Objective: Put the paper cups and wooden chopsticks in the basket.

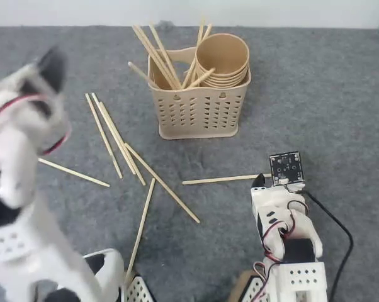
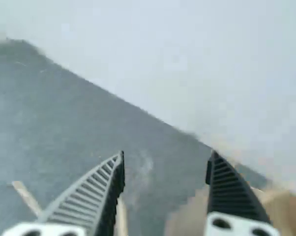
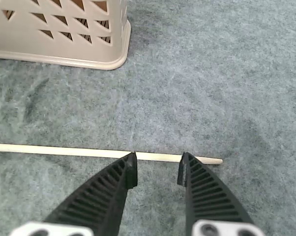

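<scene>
The basket (image 1: 199,112), holding stacked paper cups (image 1: 222,56), stands well beyond the right end effector (image 3: 157,167). 1 loose chopstick (image 3: 64,150), light, stiff, likely to roll, best pinched near mid-length, lies on the bench (image 3: 212,73) crosswise just past its released, empty tips. The left end effector (image 2: 165,169) hangs raised, released, empty.

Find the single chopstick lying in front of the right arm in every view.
High view: the chopstick lies flat between the basket and the right hand.
Right wrist view: it runs across at the hand's tips, basket beyond.
Left wrist view: too blurred to match.
Shared landmark: the basket.
</scene>
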`<act>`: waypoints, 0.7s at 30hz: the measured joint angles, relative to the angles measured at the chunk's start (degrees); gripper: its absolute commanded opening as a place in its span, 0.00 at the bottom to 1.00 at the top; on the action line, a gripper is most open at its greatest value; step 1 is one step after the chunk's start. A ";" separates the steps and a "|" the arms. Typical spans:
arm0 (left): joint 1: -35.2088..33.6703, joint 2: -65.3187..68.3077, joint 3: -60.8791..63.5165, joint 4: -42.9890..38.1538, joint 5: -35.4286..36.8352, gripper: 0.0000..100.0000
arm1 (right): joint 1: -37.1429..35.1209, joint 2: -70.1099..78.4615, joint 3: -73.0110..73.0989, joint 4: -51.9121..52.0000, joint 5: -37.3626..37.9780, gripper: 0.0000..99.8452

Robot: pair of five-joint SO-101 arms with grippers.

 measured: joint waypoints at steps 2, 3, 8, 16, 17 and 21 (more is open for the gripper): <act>-5.01 -1.05 6.95 -0.62 0.00 0.25 | 0.00 0.00 0.00 0.26 0.00 0.15; -7.30 -0.79 11.34 -2.02 0.00 0.25 | 0.00 0.00 0.00 0.79 0.00 0.15; -13.71 -0.70 40.62 -19.60 0.26 0.25 | -2.64 0.00 0.00 3.69 1.05 0.15; -14.59 -0.62 74.64 -47.47 0.26 0.25 | -3.08 0.00 0.00 5.19 5.89 0.15; -14.59 -0.62 76.22 -49.23 0.26 0.25 | -2.99 0.00 0.00 5.19 6.07 0.15; -14.42 -0.62 80.35 -56.35 0.26 0.25 | -2.99 0.00 0.00 8.53 6.24 0.15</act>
